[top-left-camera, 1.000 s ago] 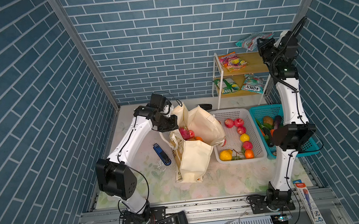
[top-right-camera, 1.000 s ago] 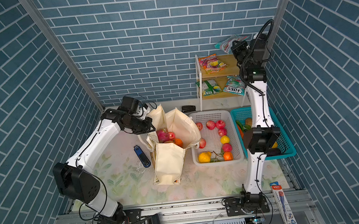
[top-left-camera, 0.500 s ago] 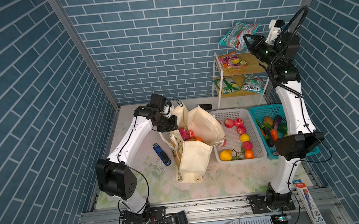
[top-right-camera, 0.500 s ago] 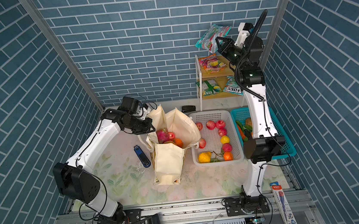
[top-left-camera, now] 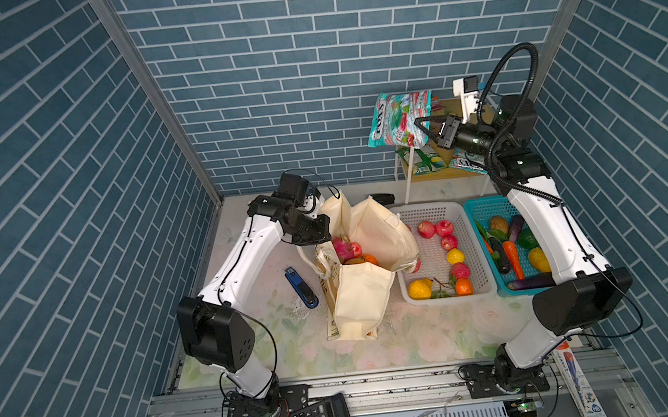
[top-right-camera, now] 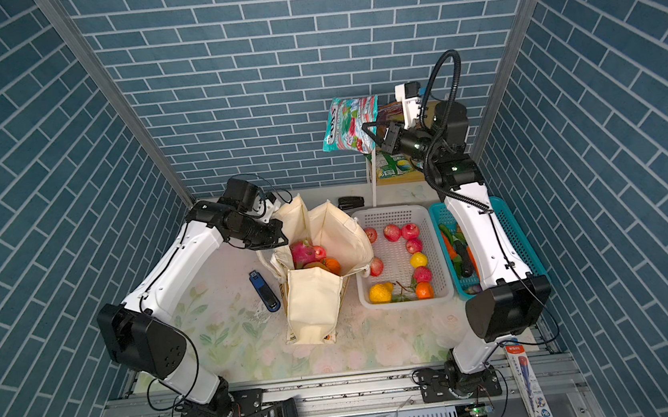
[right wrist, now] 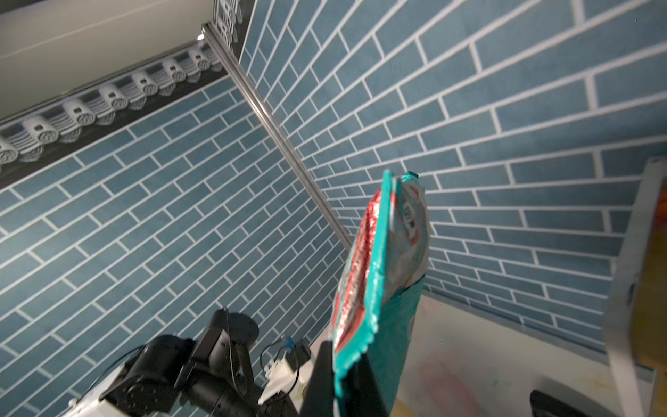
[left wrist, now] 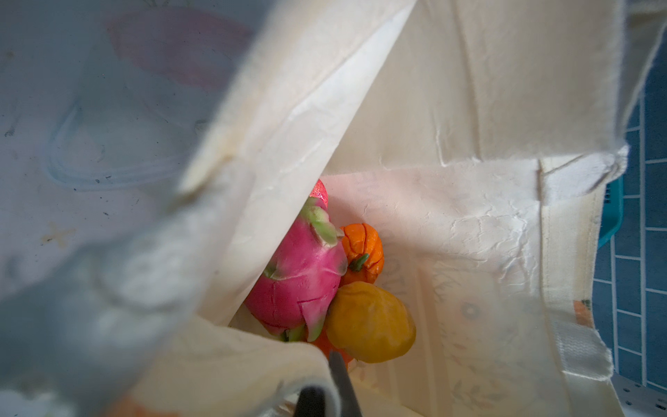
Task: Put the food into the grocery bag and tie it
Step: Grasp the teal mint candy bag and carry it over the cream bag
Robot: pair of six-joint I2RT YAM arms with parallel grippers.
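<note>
The right claw (top-left-camera: 420,128) is clenched on one crimped end of a teal snack packet (top-left-camera: 397,122), holding it in the air in front of the brick wall (top-left-camera: 311,74), beside the small shelf (top-left-camera: 408,177) and well above the surface (top-left-camera: 419,335). Both top views show the packet's broad face, flat and glossy with red and white print. The right wrist view shows it edge-on (right wrist: 382,260): a zigzag-cut seam, crinkled red foil and a slight puff, with dark fingers (right wrist: 321,372) pinching the seam from either side. The left claw (top-right-camera: 272,240) is clamped on the rim of the bag (top-right-camera: 312,303), which stands on the surface with its mouth open, just beside the white basket (top-left-camera: 428,208). From above, only the tops of the fruit show in the mouth. The left wrist view looks down inside, past a blurred fold of cloth: a magenta dragon fruit (left wrist: 303,274) with green-tipped scales lies against a ribbed orange fruit (left wrist: 362,258) with a green stalk and a smoother yellow-orange fruit (left wrist: 371,321). The bag's cloth is matte, cream and creased, with a faint floral print showing through.
</note>
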